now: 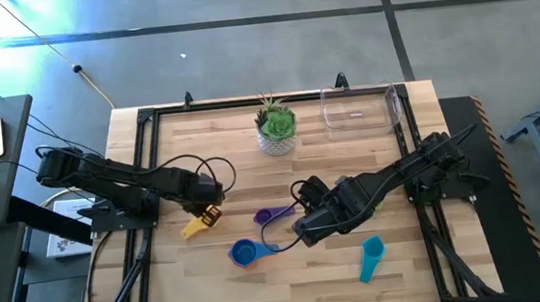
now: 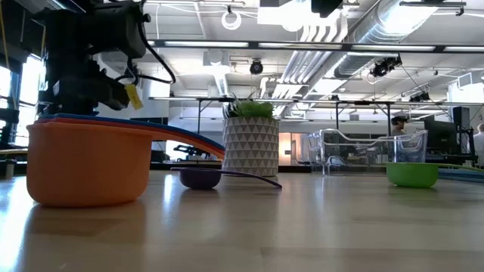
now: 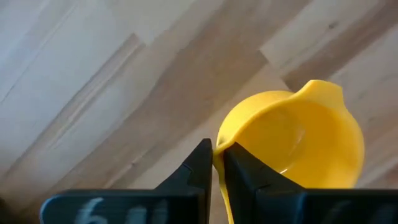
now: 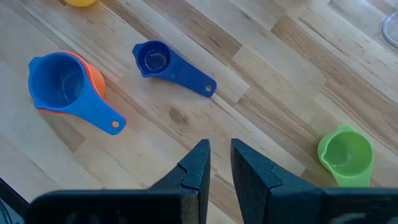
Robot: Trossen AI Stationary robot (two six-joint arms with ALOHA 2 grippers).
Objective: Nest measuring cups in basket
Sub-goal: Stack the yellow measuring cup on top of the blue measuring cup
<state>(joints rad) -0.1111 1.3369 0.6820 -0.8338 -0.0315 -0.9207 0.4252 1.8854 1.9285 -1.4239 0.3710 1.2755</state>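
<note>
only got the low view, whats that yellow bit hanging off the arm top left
observer: The yellow cup. The left gripper is shut on its rim.
operator: and the right gripper
observer: The right gripper hangs mid-table beside the purple cup, holding nothing.
operator: anything in the basket
observer: From above, the basket at the far edge has no cups in it.

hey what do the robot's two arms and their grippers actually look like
Both arms are dark, nearly black, built of chunky jointed segments with black cables looping off them. The left gripper and the right gripper each end in two flat black fingers that taper to blunt wedge tips. Faint pale lettering shows on the bar across the base of the left fingers.
</note>
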